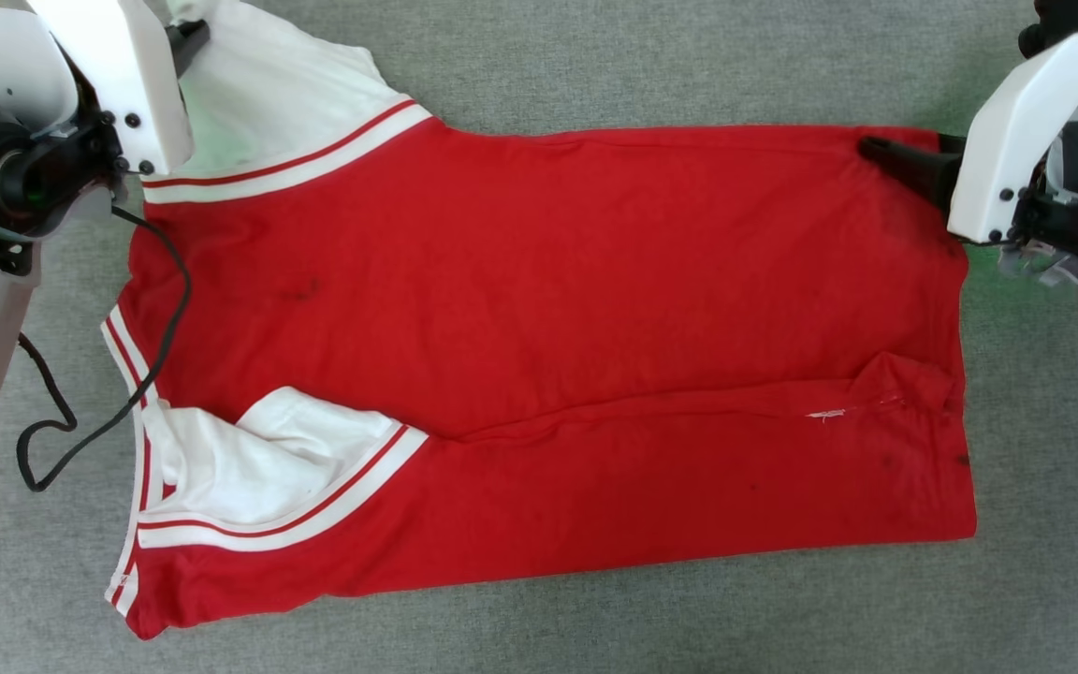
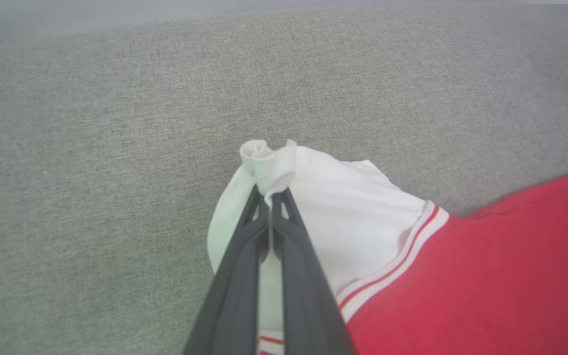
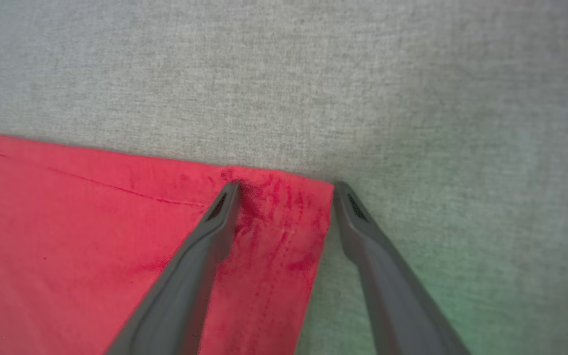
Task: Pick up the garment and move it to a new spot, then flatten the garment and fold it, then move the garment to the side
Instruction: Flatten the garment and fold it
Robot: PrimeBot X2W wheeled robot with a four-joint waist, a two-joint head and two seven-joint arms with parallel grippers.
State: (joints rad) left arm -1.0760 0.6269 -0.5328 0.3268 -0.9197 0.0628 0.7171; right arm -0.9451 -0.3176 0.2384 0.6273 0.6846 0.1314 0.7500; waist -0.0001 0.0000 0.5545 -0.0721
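Desk [image 1: 595, 56]: we see a grey woven surface under everything, bare around all the garment's edges.
Garment [image 1: 548, 309]: the red jersey lies flat across the middle of the desk in our head view, with its neck end at 9 o'clock and its hem at 3 o'clock. The 6 o'clock side is folded in over the body, and that fold's edge runs from the near sleeve towards the hem.
Far sleeve [image 1: 286, 84]: white with red-white striped trim, spread out at 11 o'clock, partly under our left arm.
Near sleeve [image 1: 258, 459]: white, rumpled, lying on the red cloth at 8 o'clock.
Cable [image 1: 165, 318]: a black lead hangs from our left arm and loops over the neck end and the desk at 9 o'clock.
Left pincer [image 2: 269, 195]: closed tight on a bunched bit of the far sleeve's white edge; the cloth curls up past the tips.
Right pincer [image 3: 286, 187]: spread wide over the hem corner at 2 o'clock, one finger above the red cloth, the other just off the corner above the desk. We cannot tell whether the tips touch.
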